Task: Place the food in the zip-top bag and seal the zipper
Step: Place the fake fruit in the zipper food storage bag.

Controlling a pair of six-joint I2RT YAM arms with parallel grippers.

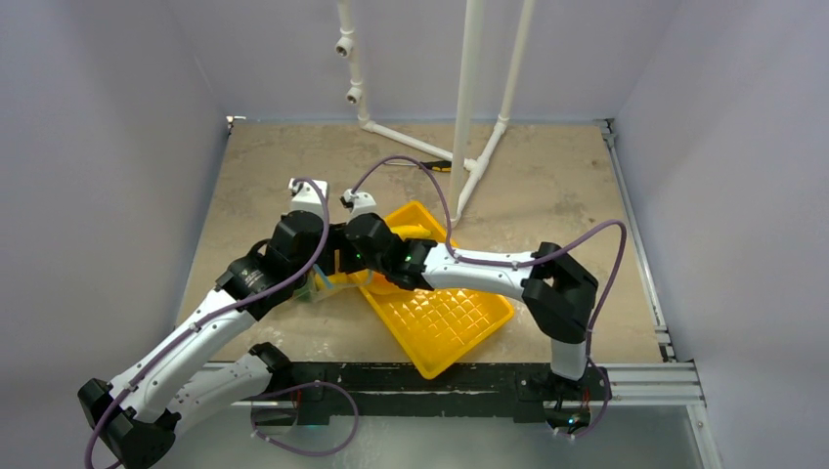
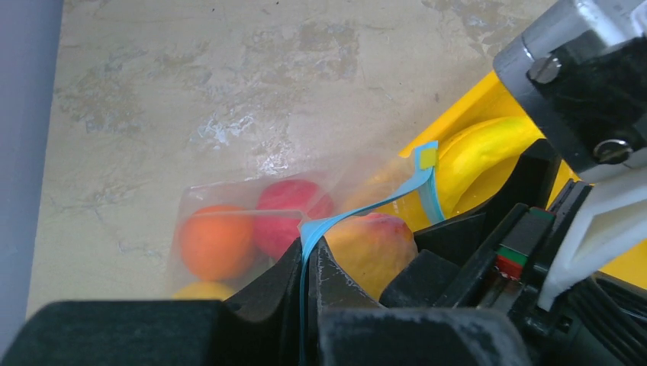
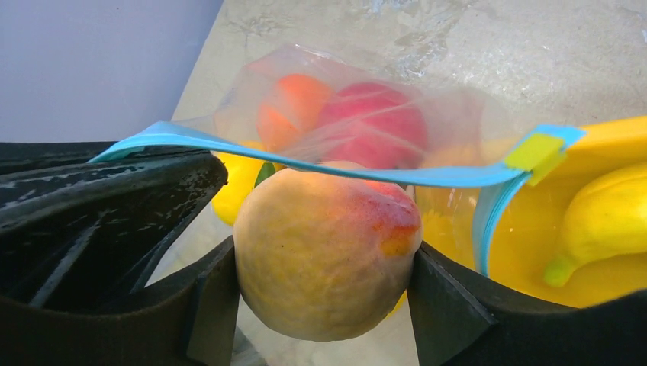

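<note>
Soft clear plastic, the zip-top bag (image 3: 450, 114) has its mouth held well above the bench (image 2: 229, 76) beside the yellow tray (image 3: 610, 137), with an orange (image 3: 290, 107) and a red apple (image 3: 381, 122) inside. The left claw (image 2: 309, 267) is clamped on its teal zipper (image 2: 366, 207). The right claw (image 3: 324, 301) squeezes the peach-coloured fruit (image 3: 320, 236) by its sides, just under that strip; the fruit is likely light, rigid and slick.

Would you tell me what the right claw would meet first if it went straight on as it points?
Probably the red apple inside the bag, just beyond the zipper crossing above the peach it grips; the depth is hard to judge.
</note>
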